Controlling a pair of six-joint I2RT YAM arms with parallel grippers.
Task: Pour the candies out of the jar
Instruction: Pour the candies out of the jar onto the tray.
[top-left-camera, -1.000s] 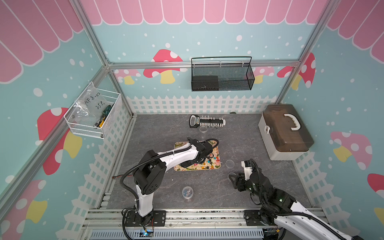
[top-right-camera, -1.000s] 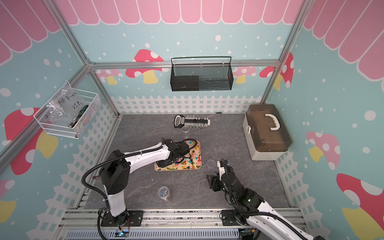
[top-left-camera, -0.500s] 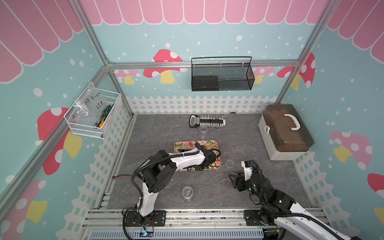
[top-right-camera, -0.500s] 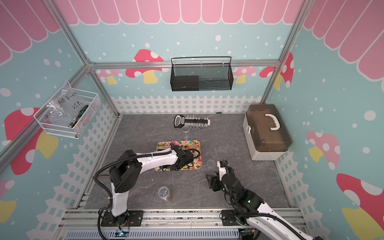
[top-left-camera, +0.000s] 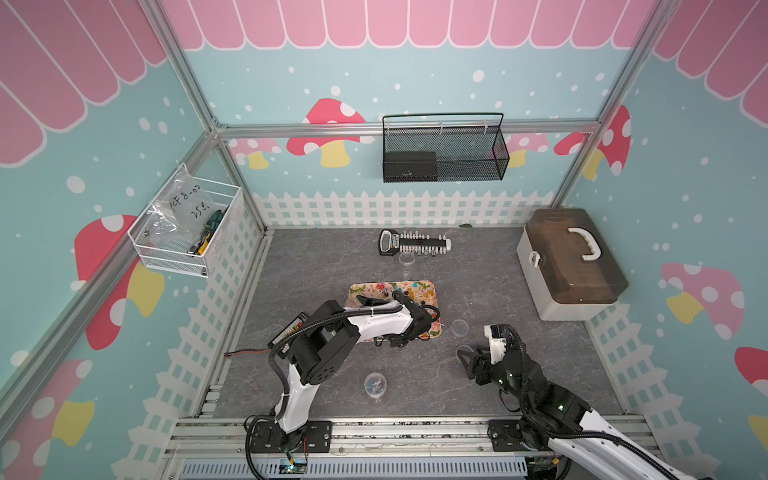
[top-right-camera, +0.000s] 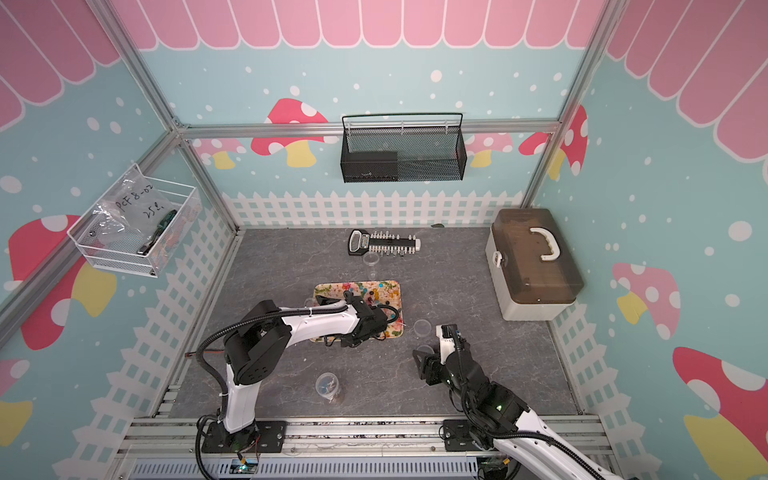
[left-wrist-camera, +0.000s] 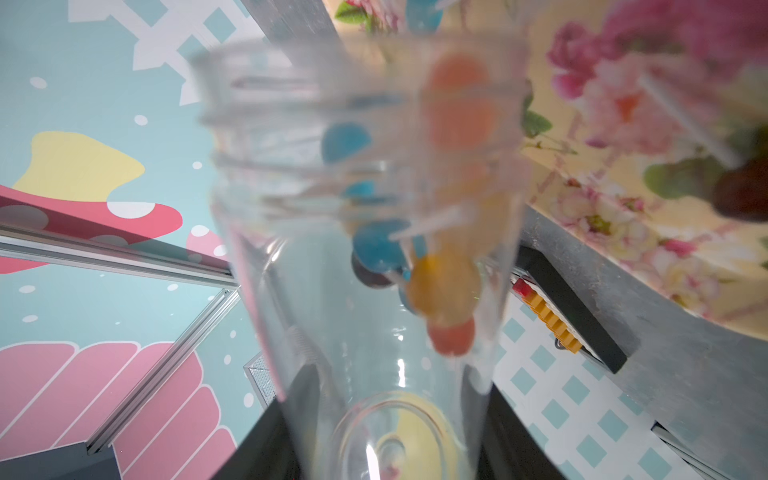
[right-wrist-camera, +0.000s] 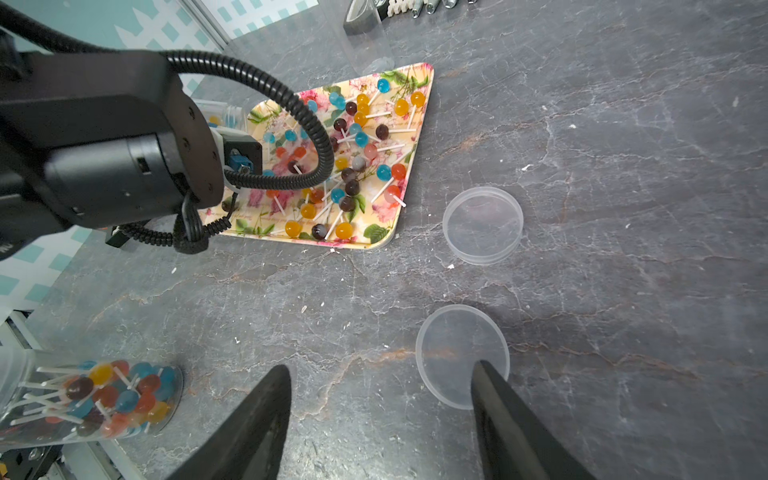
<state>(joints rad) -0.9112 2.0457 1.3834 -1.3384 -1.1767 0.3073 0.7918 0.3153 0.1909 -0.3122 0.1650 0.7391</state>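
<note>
Left gripper (left-wrist-camera: 395, 386) is clamped on the jar (left-wrist-camera: 361, 199), one finger on each side of its base end. The jar lies on its side, about level as far as can be told, over the left part of the tray (right-wrist-camera: 259, 226). Its base is at the fingers, mouth pointing right. Candies (left-wrist-camera: 440, 286) lie inside against the wall facing the tray, between middle and mouth. Many more are spread on the tray, right of the jar. Judgement: the pour is part done, and the next move turns on dropping the mouth below the base, above the tray. Right gripper (right-wrist-camera: 381, 370) stands apart and empty, near and right of the tray, above a lid (right-wrist-camera: 453, 353), well apart from the jar.
</note>
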